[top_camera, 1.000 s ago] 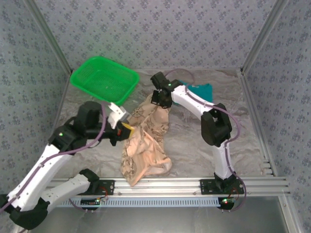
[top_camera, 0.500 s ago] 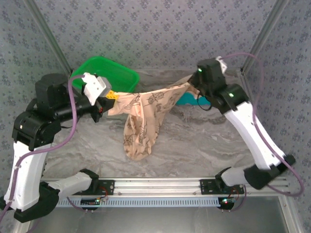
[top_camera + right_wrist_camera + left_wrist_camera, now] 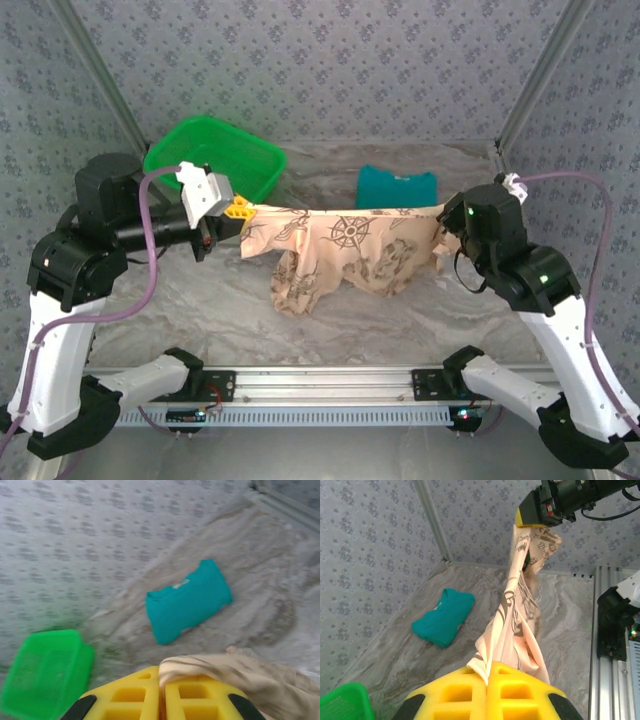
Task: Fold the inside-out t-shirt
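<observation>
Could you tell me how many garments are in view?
2: the printed t-shirt hangs between the left gripper and right gripper; the folded teal garment lies on the table behind.

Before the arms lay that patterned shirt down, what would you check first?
1. Left gripper shut on one end of the t-shirt: ok.
2. Right gripper shut on the other end: ok.
3. Top edge stretched straight between them: ok.
4. Lower cloth hanging flat: not ok, it droops bunched and uneven.
5. Teal folded garment lying apart from the shirt: ok.
6. Shirt turned right side out: cannot tell.
</observation>
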{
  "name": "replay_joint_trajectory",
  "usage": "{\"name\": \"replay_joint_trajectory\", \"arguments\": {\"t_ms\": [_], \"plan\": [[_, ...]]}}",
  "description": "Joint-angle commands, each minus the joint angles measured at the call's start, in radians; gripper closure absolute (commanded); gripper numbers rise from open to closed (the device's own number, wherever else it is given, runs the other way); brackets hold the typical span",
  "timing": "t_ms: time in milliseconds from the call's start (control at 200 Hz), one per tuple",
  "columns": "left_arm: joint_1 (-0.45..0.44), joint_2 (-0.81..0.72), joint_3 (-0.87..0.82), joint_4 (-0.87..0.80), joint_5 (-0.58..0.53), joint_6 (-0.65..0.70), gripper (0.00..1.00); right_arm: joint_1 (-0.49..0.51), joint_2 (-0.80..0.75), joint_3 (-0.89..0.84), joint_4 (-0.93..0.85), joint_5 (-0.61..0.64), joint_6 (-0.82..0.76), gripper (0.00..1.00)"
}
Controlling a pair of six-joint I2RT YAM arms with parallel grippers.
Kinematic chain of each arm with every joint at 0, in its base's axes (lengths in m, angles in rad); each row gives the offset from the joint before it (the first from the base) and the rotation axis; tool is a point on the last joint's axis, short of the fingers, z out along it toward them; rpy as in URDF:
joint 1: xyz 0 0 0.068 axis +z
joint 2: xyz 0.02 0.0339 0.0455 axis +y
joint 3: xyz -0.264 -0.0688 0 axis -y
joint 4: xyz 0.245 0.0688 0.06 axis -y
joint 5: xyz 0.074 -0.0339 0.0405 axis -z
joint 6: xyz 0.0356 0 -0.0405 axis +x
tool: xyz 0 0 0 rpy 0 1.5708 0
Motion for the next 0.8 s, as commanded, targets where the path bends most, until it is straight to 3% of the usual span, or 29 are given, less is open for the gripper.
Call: {"name": "replay_joint_trajectory", "arguments": {"t_ms": [0,115,245,375,515,595,800], "plan": [[0.015,-0.034,0.02,0.029,-0.094,0.051,1.0,-0.097,0.01,-0.088,-0.1,0.048,-0.031,0.9],[0.014,-0.023,-0.008,0.084,-0.236,0.093,1.0,-0.181,0.036,-0.146,-0.08,-0.012,-0.034,1.0],[0.031,0.038,0.014,0.096,-0.365,0.146,1.0,-0.266,0.085,-0.159,-0.001,-0.079,-0.085,1.0],[0.079,0.118,0.085,0.148,-0.469,0.079,1.0,-0.341,0.178,-0.099,0.074,-0.148,-0.13,1.0],[0.118,0.2,0.146,0.206,-0.382,0.089,1.0,-0.351,0.306,0.063,0.178,-0.266,-0.232,1.0],[0.118,0.267,0.235,0.19,-0.32,0.102,1.0,-0.328,0.344,0.171,0.187,-0.252,-0.278,1.0],[0.116,0.344,0.44,0.073,-0.252,0.11,1.0,-0.288,0.262,0.292,0.205,-0.278,-0.408,1.0]]}}
